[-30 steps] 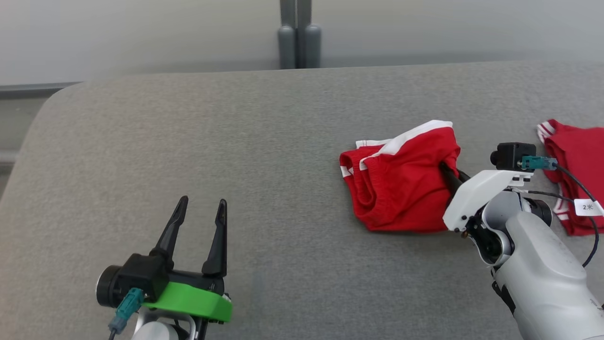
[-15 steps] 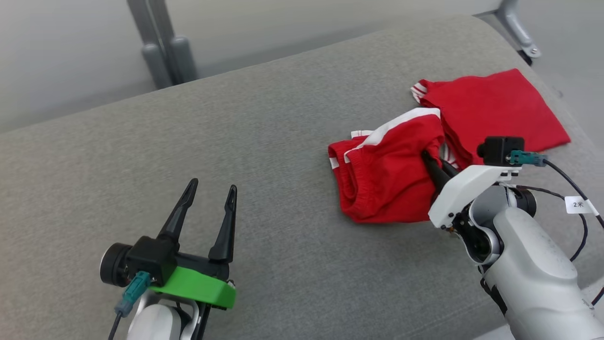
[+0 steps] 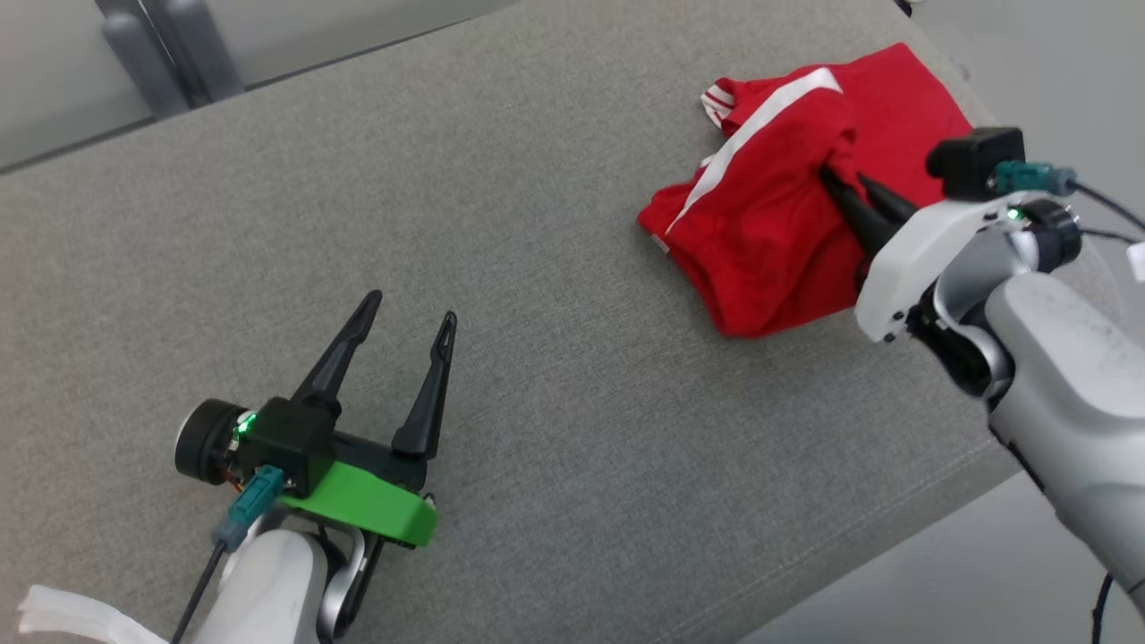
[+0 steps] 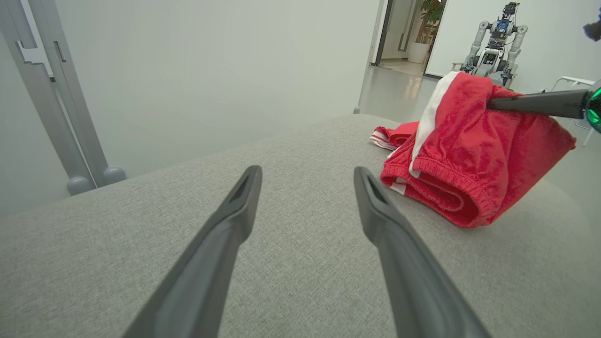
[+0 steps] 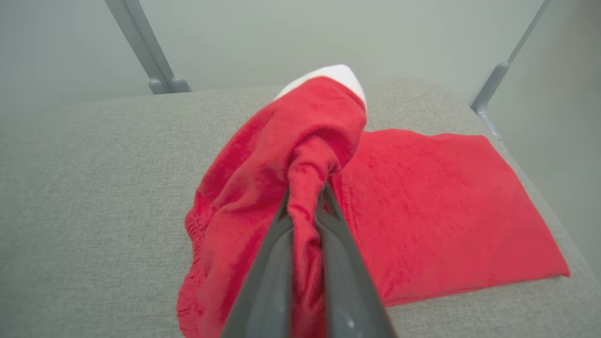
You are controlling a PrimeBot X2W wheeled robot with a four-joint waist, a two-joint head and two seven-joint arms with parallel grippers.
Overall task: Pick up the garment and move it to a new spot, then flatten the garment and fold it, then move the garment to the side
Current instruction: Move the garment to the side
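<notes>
The garment [image 3: 760, 233] is a red pair of shorts with a white side stripe, bunched over the grey table [image 3: 537, 224] at the right. My right gripper [image 3: 836, 174] is shut on a fold at its top, holding that part raised while the lower hem hangs just above the table. In the right wrist view a twist of the garment [image 5: 281, 155] is pinched between the right gripper [image 5: 305, 202] jaws. My left gripper [image 3: 411, 306] stands open over bare table at the lower left, well apart from the garment [image 4: 469, 155]. Nothing lies between the left gripper [image 4: 307, 171] jaws.
A second red cloth [image 3: 903, 89] lies folded flat at the table's far right corner, just behind the held garment. The table's rounded edge [image 3: 894, 528] runs close under my right arm. Grey posts [image 3: 170, 45] stand behind the table. Another robot [image 4: 497, 33] stands far off.
The head camera has swung to the right. My right gripper has raised the garment and carried it toward the folded red cloth. The left gripper has stayed open but has moved.
</notes>
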